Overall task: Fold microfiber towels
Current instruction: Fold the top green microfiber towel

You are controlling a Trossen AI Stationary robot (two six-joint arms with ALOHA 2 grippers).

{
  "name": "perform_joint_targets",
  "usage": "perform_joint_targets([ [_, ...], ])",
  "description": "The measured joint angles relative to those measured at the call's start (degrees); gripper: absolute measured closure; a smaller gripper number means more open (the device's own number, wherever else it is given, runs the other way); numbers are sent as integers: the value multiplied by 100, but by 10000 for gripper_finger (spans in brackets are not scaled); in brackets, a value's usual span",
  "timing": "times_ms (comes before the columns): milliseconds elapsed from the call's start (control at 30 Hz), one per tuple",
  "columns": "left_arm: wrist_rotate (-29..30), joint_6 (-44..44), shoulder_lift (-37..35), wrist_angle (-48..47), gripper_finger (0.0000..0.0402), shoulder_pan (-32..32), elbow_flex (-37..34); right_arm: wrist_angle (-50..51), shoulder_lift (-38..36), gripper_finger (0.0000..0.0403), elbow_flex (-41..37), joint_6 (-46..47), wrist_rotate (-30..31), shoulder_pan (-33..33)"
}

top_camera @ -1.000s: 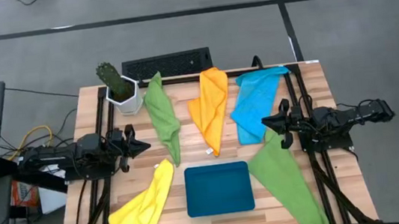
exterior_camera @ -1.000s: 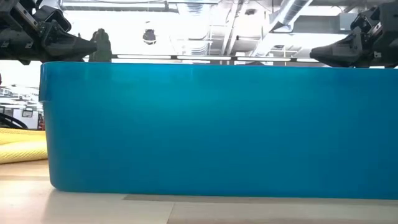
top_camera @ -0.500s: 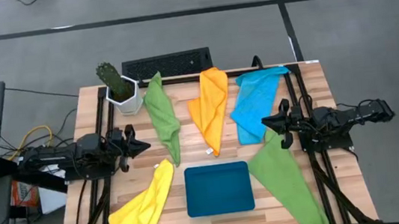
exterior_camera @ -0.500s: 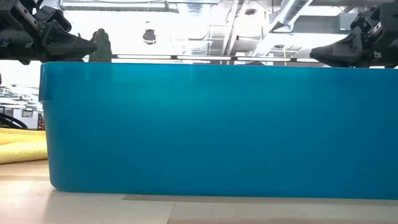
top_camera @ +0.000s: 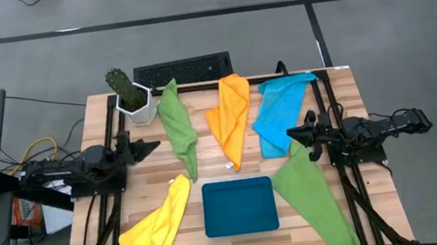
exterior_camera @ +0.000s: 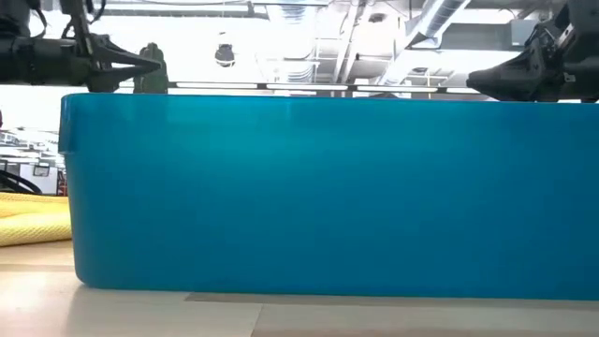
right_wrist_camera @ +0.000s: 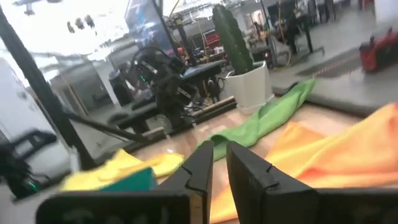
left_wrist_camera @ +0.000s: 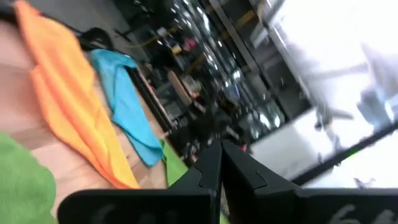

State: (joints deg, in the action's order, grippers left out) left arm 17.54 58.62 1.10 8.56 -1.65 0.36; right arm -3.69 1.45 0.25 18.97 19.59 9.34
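Moves only at 9 o'clock versus a second ago: left fingers (top_camera: 145,147) rolled about the wrist and nudged toward 12, now thin and edge-on in the low view (exterior_camera: 112,64). No change at 3 o'clock, none among the cloths.

Fingers:
- left fingers: pressed together, nothing between, off the table (top_camera: 207,169), tips just short of the green towel (top_camera: 178,127).
- right fingers (top_camera: 296,133): narrow gap, nothing clamped, also clear in the right wrist view (right_wrist_camera: 249,168); poised over the seam between the blue towel (top_camera: 280,115) and the second green towel (top_camera: 314,198).

Towel positions, all on the table:
- green towel at 11, long crumpled strip.
- orange towel (top_camera: 231,121) at 12, same state.
- blue towel at 1, bunched, far corner near the table edge.
- second green towel at 4 to 5, spread diagonally toward the corner.
- yellow towel (top_camera: 156,228) at 7 to 8, rumpled, corner over the near edge.

Also present: teal tray (top_camera: 240,206) at 6, nothing seen in it; cactus pot (top_camera: 129,95) and keyboard (top_camera: 182,69) at the far edge.

Progress, as a judgement: nil done. No neat fold anywhere, no stack, no cloth gripped. Leaves all five to flatten, fold and probably drop in the tray. Looks like the very start, with the left side likely lining up on the green towel first.
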Motion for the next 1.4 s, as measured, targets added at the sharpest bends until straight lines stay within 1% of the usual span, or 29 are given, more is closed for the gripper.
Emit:
perform_joint_targets([
  [167, 286, 551, 0, 0, 401, 0, 0, -4, 0, 331, 0, 857, 40, -22],
  [367, 590, 618, 0, -4, 401, 0, 0, -5, -2, 331, 0, 1944, 69, -48],
  [567, 1133, 826, 0, -1, 401, 0, 0, -6, -1, 331, 0, 2478, 73, -48],
  [633, 1141, 1295, 2, 72, 401, 0, 0, -6, -2, 331, 0, 2525, 74, -48],
  [700, 1062, 1671, 4, 376, 401, 0, 0, -6, -2, 331, 0, 2624, 78, -48],
  [800, 748, 1418, 16, 821, 398, 0, 54, -6, 0, 331, 0, 2652, 83, -48],
  [900, 625, 1009, 209, 1043, 376, 0, 416, -10, -2, 331, 0, 2655, 127, -48],
  [967, 683, 485, 451, 1309, 353, 0, 788, -17, -2, 331, 0, 2656, 158, -48],
  [1067, 736, -205, 1001, 1297, 310, 2, 1376, -15, 0, 331, 0, 2655, 158, -48],
  [1133, 655, -586, 1485, 1295, 280, 2, 1836, -15, 0, 331, 0, 2655, 158, -48],
  [1200, 423, -863, 2014, 1010, 254, 2, 2350, -15, 0, 331, 0, 2657, 156, -48],
  [1267, 84, -1178, 2644, 291, 234, 2, 2910, -14, 0, 331, 0, 2657, 156, -48],
  [1300, -10, -1324, 2983, -252, 227, 2, 3204, -14, 0, 331, 0, 2657, 156, -48],
  [1367, -19, -1559, 3724, -1446, 218, 0, 3810, -13, 0, 331, 0, 2646, 156, -48],
  [1400, 76, -1642, 4101, -2076, 216, 0, 4101, -13, 0, 331, 0, 2631, 156, -48],
])
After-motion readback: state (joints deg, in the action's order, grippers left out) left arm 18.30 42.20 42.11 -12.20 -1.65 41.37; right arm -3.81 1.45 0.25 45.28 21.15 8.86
